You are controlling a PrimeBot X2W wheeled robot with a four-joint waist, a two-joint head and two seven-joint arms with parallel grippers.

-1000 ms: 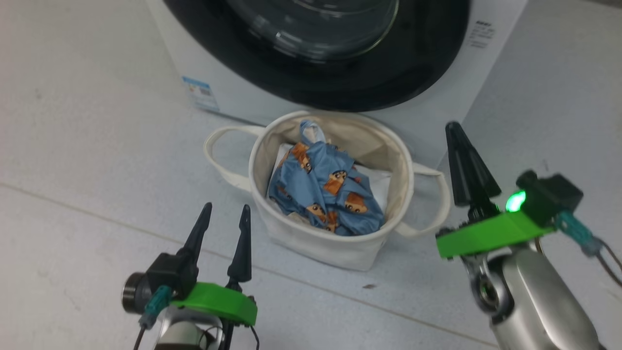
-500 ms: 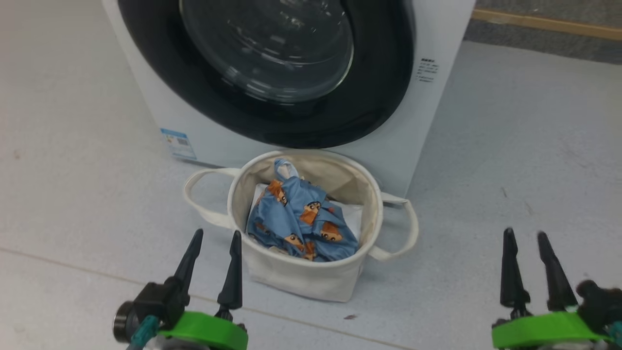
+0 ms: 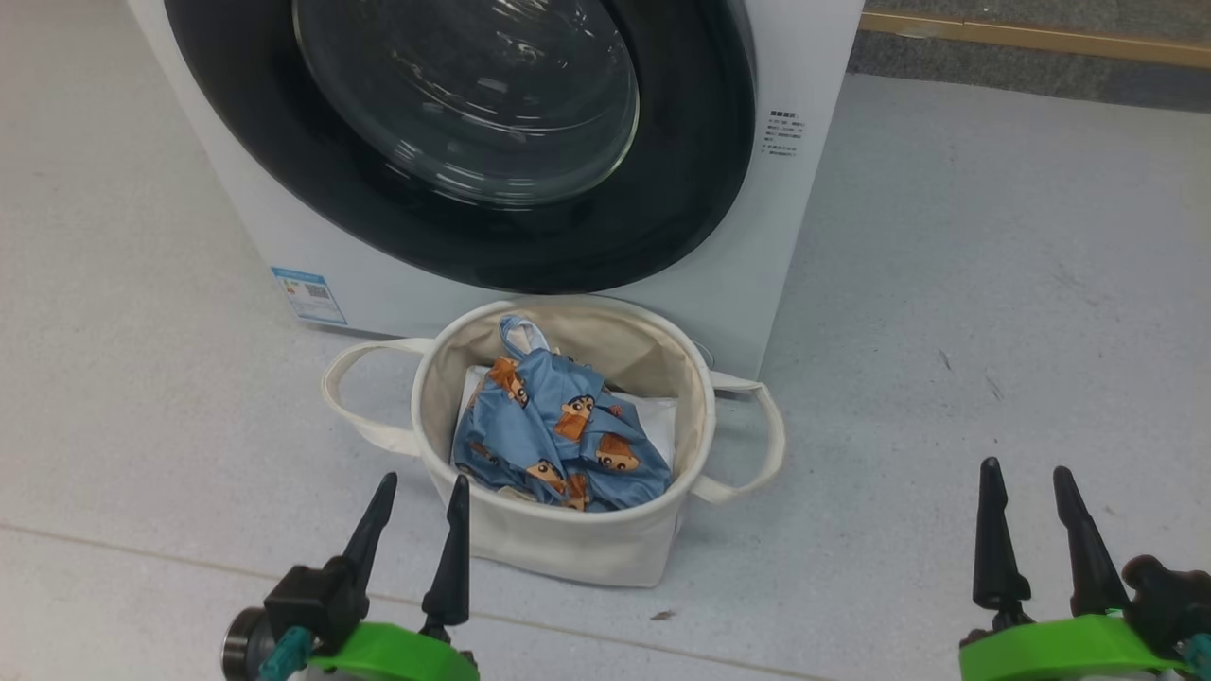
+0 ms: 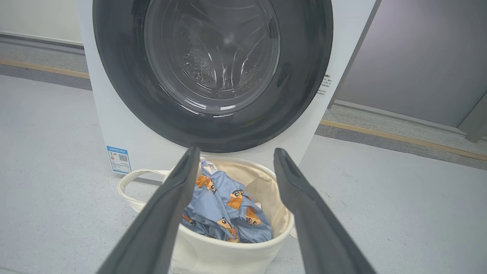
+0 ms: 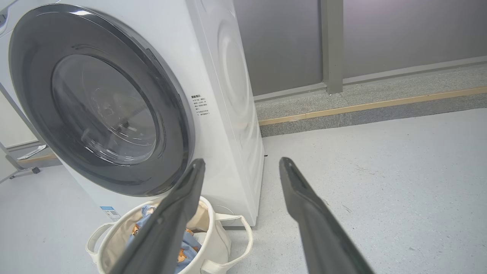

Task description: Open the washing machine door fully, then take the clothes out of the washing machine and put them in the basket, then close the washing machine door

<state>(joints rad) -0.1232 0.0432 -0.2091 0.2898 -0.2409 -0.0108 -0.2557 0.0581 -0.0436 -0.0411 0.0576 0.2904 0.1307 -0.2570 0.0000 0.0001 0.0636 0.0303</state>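
A: Door status?
B: The door point(image 3: 464, 104) of the washing machine point(image 3: 303, 251) lies closed, black rim flush against the white front. The right wrist view shows the same from the side. Through the glass, the left wrist view picks up the perforated drum point(image 4: 198, 72).

A: Location of the clothes?
B: The clothes point(image 3: 549, 435), blue with orange-brown faces, lie bunched inside the basket point(image 3: 558, 553). They rest on a white sheet point(image 3: 662, 426) that shows along their right side. One loop of blue fabric stands up toward the rear rim.

A: Basket position?
B: Upright on the floor point(image 3: 946, 331), just in front of the machine and below the door (whether its back wall touches the machine, I cannot tell). Its two handles point(image 3: 355, 407) loop out to either side.

A: Left gripper?
B: The left gripper point(image 3: 424, 480) sits at the lower left of the head view. Its fingers point(image 4: 163, 213) are spread apart with nothing between them, and they point toward the basket.

A: Right gripper?
B: The right gripper point(image 3: 1027, 468) sits at the lower right, fingers also spread and holding nothing. It is over bare floor, well apart from the basket.

A: Other marks?
B: A blue label sticker point(image 3: 307, 295) at the machine's lower left corner, and small printed text point(image 3: 783, 132) to the right of the door.
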